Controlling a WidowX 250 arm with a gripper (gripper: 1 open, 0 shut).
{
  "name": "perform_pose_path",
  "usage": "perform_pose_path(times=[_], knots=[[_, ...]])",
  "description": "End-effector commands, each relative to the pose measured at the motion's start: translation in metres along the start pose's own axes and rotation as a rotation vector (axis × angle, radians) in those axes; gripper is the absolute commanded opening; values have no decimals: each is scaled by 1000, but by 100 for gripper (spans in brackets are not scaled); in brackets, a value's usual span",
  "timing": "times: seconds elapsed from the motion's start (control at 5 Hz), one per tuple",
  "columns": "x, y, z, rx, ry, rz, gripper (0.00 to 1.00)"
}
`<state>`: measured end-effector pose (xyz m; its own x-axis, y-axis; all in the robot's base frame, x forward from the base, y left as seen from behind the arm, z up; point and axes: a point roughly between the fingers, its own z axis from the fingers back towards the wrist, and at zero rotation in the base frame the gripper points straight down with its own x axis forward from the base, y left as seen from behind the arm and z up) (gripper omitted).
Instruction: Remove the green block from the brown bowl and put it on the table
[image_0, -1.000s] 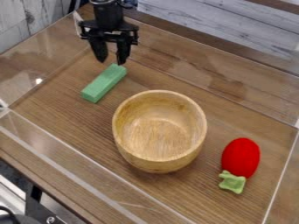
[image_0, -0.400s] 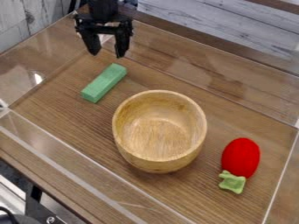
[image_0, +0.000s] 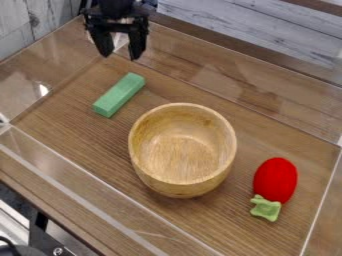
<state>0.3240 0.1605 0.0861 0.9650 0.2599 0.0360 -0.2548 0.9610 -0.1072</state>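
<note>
The green block lies flat on the wooden table, to the left of the brown bowl and apart from it. The bowl stands upright with nothing inside. My gripper hangs above the block's far end, pointing down, its two dark fingers spread open with nothing between them. It is clear of the block.
A red strawberry-like toy with a green leaf lies to the right of the bowl. Clear raised walls border the table on the left and front. A pale plank wall runs along the back.
The gripper has risen off the green block's far end and its fingers have spread wider. The block stays put on the table.
</note>
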Motion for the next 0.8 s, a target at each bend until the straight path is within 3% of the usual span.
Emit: perform_pose_path(times=[0.0,0.6], knots=[[7,3,40,15,-96,-33,100],[6,4,44,-5,-81,-154,100]])
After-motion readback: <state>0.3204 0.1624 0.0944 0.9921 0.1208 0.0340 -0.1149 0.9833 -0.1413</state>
